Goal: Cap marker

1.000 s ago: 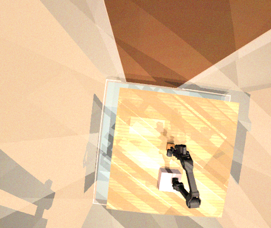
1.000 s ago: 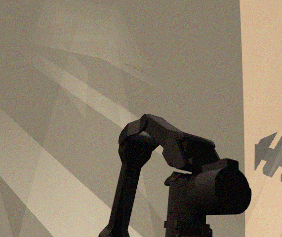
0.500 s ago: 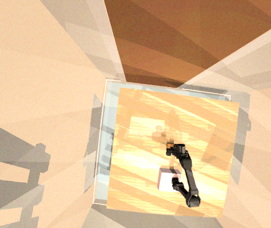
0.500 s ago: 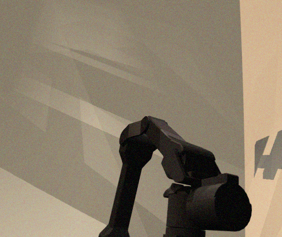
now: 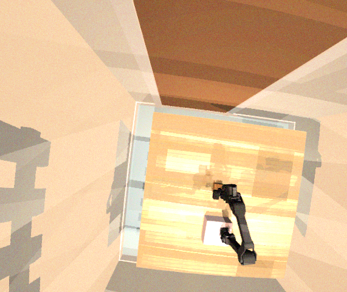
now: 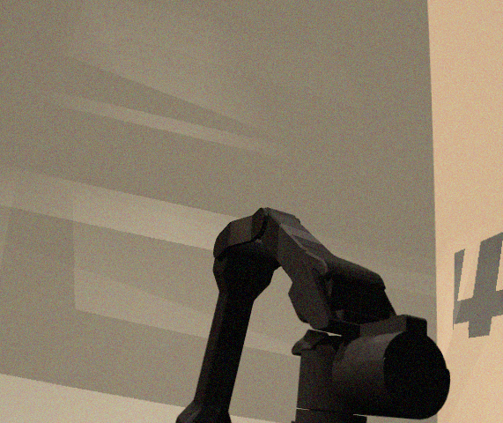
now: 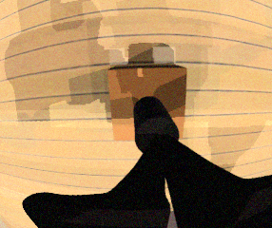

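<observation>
In the wrist view a brown holder block stands on the wooden table. A dark, round-topped cylinder, the marker, rises from it; I cannot tell the cap apart from the marker body. My gripper is shut with nothing between its fingers, and its closed tips sit just at the near side of the dark cylinder's top. In the top view the block shows as a small brown patch at the table's middle, with the gripper right beside it. The exterior view shows only the arm, not the fingers.
A white block stands on the wooden table near the front, by the arm's base. A pale blue rim runs along the table's left side. Moving shadows cross the table top.
</observation>
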Robot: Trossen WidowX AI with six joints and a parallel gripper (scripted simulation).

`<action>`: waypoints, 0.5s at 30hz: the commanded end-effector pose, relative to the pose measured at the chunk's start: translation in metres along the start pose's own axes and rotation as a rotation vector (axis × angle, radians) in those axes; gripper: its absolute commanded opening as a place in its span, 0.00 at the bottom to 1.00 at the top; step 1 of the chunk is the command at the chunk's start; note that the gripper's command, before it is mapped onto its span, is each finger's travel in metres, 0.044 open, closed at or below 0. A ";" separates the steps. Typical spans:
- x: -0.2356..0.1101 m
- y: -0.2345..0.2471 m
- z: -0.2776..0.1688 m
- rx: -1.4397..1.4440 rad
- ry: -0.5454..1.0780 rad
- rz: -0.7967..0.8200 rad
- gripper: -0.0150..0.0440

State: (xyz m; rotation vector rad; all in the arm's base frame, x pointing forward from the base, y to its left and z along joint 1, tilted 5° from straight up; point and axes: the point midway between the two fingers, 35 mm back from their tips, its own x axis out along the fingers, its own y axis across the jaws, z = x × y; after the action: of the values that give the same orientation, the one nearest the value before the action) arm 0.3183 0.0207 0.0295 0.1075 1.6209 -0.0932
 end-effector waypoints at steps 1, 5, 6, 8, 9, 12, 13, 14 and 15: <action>-0.034 0.001 0.006 0.000 -0.014 0.003 0.25; -0.084 0.000 0.003 0.000 -0.013 0.002 0.25; -0.086 0.000 0.002 0.000 -0.013 0.002 0.25; -0.086 0.000 0.002 0.000 -0.013 0.002 0.25; -0.086 0.000 0.002 0.000 -0.013 0.002 0.25; -0.086 0.000 0.002 0.000 -0.013 0.002 0.34; -0.086 0.000 0.002 0.000 -0.013 0.002 0.39; -0.086 0.000 0.002 0.000 -0.013 0.002 0.43; -0.086 0.000 0.002 0.000 -0.013 0.002 0.48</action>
State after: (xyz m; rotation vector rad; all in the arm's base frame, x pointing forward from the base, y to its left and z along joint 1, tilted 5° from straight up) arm 0.3254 0.0199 0.1158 0.1116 1.6027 -0.0934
